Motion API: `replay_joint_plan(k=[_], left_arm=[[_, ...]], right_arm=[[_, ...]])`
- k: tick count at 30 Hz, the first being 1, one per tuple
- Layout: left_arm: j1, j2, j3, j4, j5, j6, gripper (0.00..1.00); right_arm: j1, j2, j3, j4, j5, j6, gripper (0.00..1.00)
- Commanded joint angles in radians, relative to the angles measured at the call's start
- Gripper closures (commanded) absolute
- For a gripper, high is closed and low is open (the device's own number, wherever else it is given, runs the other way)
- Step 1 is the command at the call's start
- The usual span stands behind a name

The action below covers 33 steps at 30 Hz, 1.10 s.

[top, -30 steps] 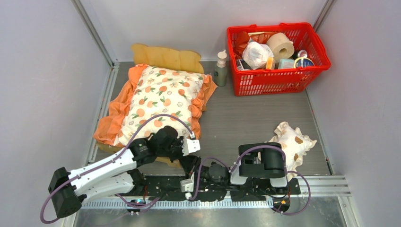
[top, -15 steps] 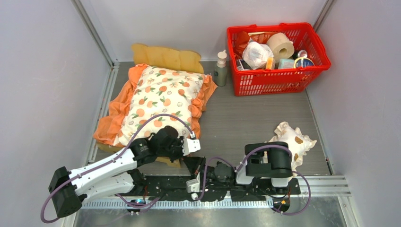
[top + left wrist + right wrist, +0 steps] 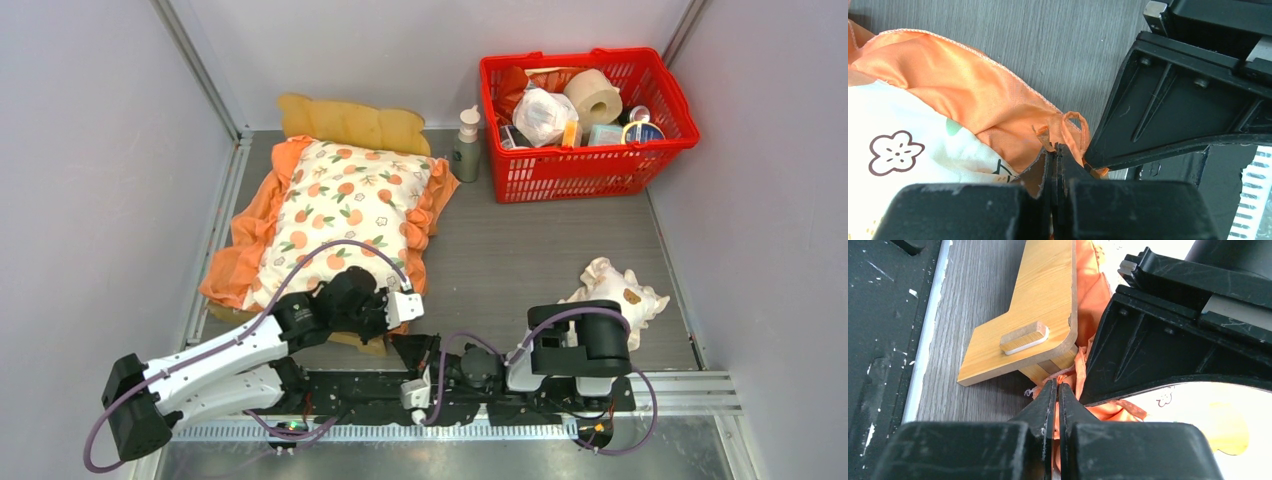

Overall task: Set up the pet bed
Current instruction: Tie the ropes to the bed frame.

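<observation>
At the near edge of the desk (image 3: 520, 250) the two arms meet at the near-right corner of the pet bed (image 3: 1043, 305). The left end effector (image 3: 1055, 147) is pressed together and pinches the edge of the orange ruffle (image 3: 963, 85), a small loop of fabric standing just beside its tips. The right end effector (image 3: 1056, 385) is also pressed together, its tips against the same ruffle just below the light-wood foot corner of the frame; some fabric is caught between them. The bed frame lies on the left half of the desk, running from near to far, and the orange-print cushion (image 3: 350, 205) rests on top of it, its ruffle spilling over the left side. To the right, partly hidden behind the right arm, lies a cream frilled pillow (image 3: 612, 280) with brown spots. Farther back, the bed's wavy headboard (image 3: 345, 120) rises behind the cushion, a pump bottle (image 3: 466, 145) stands upright just right of it, and a red basket (image 3: 590, 170) of sundries sits in the far-right corner.
</observation>
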Motion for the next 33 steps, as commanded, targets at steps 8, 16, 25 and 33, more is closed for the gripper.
replay_joint_plan(k=[8, 16, 25, 33], left_arm=[[0.019, -0.102, 0.028, 0.044, -0.159, -0.014, 1.0], [0.022, -0.181, 0.033, 0.011, -0.228, -0.057, 1.0], [0.022, -0.246, 0.093, -0.102, -0.244, -0.138, 1.0], [0.023, -0.247, 0.128, -0.141, -0.23, -0.188, 1.0]], right_arm=[[0.064, -0.021, 0.011, 0.156, -0.064, 0.104, 0.95], [0.064, 0.011, 0.026, 0.156, -0.08, 0.18, 0.95], [0.09, 0.013, 0.011, 0.156, -0.028, 0.25, 0.95], [0.093, 0.026, 0.014, 0.157, 0.028, 0.31, 0.95]])
